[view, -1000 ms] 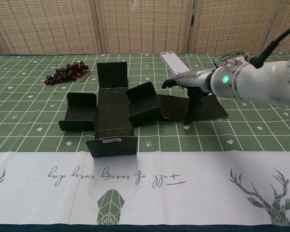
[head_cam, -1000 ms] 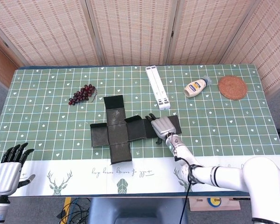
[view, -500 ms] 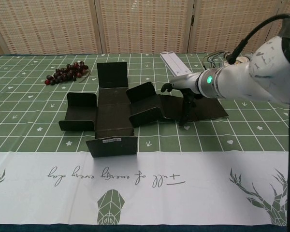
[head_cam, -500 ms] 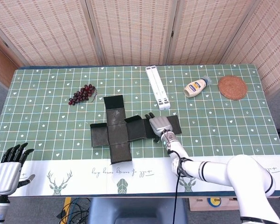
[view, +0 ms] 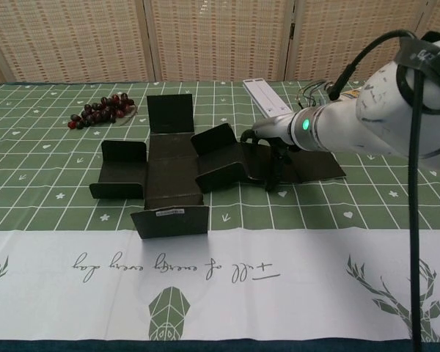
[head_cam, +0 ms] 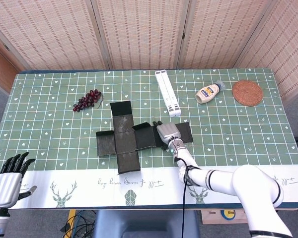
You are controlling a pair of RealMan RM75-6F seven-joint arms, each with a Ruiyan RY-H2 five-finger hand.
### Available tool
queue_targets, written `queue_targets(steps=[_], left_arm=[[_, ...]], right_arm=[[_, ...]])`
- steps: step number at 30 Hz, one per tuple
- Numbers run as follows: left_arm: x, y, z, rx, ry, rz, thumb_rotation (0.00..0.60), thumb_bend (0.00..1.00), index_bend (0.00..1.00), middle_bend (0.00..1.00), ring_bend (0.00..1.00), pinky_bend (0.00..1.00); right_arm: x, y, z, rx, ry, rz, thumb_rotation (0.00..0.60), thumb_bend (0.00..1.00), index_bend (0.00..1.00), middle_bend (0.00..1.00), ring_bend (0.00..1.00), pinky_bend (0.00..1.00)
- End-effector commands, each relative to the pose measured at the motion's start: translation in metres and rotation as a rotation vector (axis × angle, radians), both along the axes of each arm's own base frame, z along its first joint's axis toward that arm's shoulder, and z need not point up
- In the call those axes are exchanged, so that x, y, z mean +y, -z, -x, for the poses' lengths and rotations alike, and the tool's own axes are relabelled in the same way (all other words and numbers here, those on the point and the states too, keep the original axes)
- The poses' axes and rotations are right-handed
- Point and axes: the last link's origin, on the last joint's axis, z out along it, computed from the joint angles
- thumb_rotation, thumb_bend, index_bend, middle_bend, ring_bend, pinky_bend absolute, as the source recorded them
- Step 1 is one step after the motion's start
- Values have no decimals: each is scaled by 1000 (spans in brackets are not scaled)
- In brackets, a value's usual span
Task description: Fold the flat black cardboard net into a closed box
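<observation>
Cardboard net: the black cardboard net [head_cam: 126, 138] lies spread in a cross at the middle of the table [head_cam: 49, 129], its flaps partly raised, the long arm of the cross running out toward 3 o'clock under the right hand. From the chest view [view: 173, 165] the front flap stands up at the near edge and the flap right of centre is tilted up.

Right hand: the right hand [head_cam: 168, 133] sits over the net's 3 o'clock arm, dark fingertips [view: 273, 181] pointing down onto the card. Whether it presses or pinches the panel I cannot tell; nothing is clearly held.

Change, right hand: against a second ago it has slid toward 9 o'clock along that arm, closer to the tilted flap, and the forearm behind it has swung in with it.

Change, net: the flaps look as they did a second ago; no panel has visibly risen or dropped.

Left hand: the left hand [head_cam: 9, 178] hangs at the table's 8 o'clock corner, off the cloth, fingers apart and pointing forward, holding nothing; it has barely shifted.

Grapes: a bunch of grapes [head_cam: 88, 99] lies at 11 o'clock from the net, near but apart.

White stand: a folded white stand [head_cam: 167, 92] lies at 1 o'clock.

Bottle: a squeeze bottle [head_cam: 209, 92] lies on its side at 2 o'clock.

Coaster: a woven coaster [head_cam: 247, 92] sits just beyond the bottle.
</observation>
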Motion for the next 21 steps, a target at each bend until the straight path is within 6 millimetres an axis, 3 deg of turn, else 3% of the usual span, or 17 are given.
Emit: queue_targets(steps=[1, 5, 13, 18, 21], left_arm=[[2, -1, 0, 4, 2, -5, 600, 120, 202, 104, 78, 102], [10, 0, -2, 1, 21, -19, 600, 120, 212, 103, 79, 102], [43, 9, -13, 23, 92, 20, 600, 120, 226, 103, 90, 117], [84, 27, -33, 12, 180, 33, 600, 120, 255, 143, 305, 397], [108, 41, -41, 15, 218, 32, 600, 120, 273, 187, 465, 493]], right_arm=[[-1, -1, -1, -9, -4, 3, 600, 344, 85, 179, 752, 1000], [-1, -7, 0, -39, 3, 4, 600, 372, 150, 229, 763, 1000], [2, -19, -1, -100, 10, -2, 600, 377, 170, 247, 765, 1000], [9, -19, -4, -137, -13, -9, 600, 377, 180, 256, 767, 1000], [14, -17, -5, -157, -32, -12, 600, 378, 182, 260, 771, 1000]])
